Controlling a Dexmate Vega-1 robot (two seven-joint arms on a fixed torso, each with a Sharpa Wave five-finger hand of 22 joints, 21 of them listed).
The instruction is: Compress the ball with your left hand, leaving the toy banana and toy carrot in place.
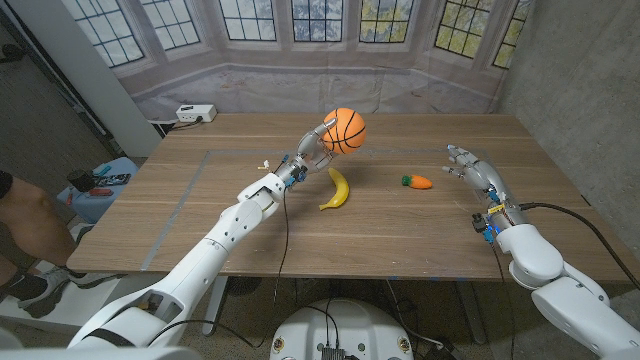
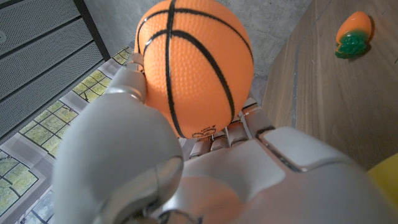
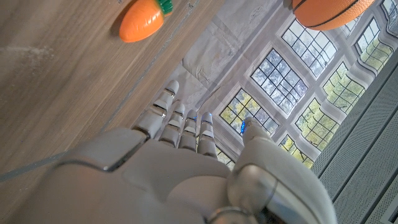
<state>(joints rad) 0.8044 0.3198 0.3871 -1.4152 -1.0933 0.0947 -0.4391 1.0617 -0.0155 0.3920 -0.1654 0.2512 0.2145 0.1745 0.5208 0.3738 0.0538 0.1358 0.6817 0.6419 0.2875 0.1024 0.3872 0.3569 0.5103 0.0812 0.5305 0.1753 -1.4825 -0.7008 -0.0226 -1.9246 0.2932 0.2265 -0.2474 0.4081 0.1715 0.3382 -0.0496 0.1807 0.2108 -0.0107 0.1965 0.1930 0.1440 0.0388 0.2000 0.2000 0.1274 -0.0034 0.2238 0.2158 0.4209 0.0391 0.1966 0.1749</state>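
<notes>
My left hand (image 1: 312, 148) holds the orange basketball-patterned ball (image 1: 344, 130) lifted above the table's middle. In the left wrist view the ball (image 2: 193, 65) sits in the hand (image 2: 174, 168), fingers wrapped around its sides. Below the ball, the yellow toy banana (image 1: 336, 189) lies on the wood. The orange toy carrot (image 1: 418, 182) with its green top lies to the banana's right; it is also seen as the carrot (image 2: 353, 34) and the carrot (image 3: 142, 20). My right hand (image 1: 475, 172) stays by the carrot's right, fingers apart, holding nothing. The right hand (image 3: 186, 162) reaches with straight fingers.
The wooden table (image 1: 200, 215) has a white power strip (image 1: 196, 114) at its far left corner. A person's leg (image 1: 30, 225) and a blue box (image 1: 100, 188) sit off the table's left side. A small pale part sticks out from my left wrist.
</notes>
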